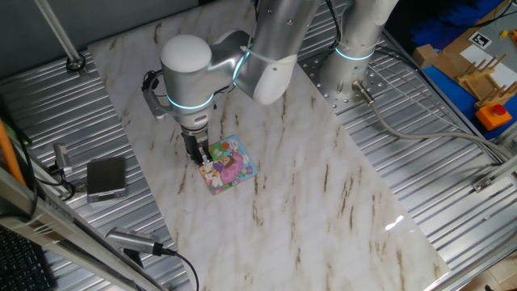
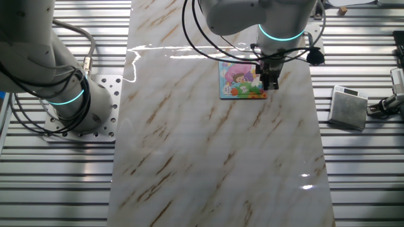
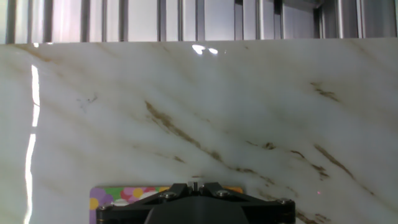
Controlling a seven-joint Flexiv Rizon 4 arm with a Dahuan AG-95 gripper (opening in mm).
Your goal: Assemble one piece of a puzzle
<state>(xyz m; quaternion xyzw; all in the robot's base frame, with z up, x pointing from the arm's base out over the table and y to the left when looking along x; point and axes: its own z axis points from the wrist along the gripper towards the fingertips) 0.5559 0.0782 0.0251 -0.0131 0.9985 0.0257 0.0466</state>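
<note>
Marble-borne puzzle lies flat (corners askew) under the gripper.

The desk is surfaced with a smooth, glossy slab veined in brown like marble, on which bright reflections are seen at the lower right of both fixed views; it is flanked by ribbed, dull-silver metal panels; the puzzle, near the centre-left of one fixed view, is printed in bright colours and looks like smooth card with a slight sheen; the arm's shell is finished in smooth, satin pale-grey casing; the gripper is seen as matt black; a grey box at the right edge of the other fixed view is given a dull, matt finish.
</note>
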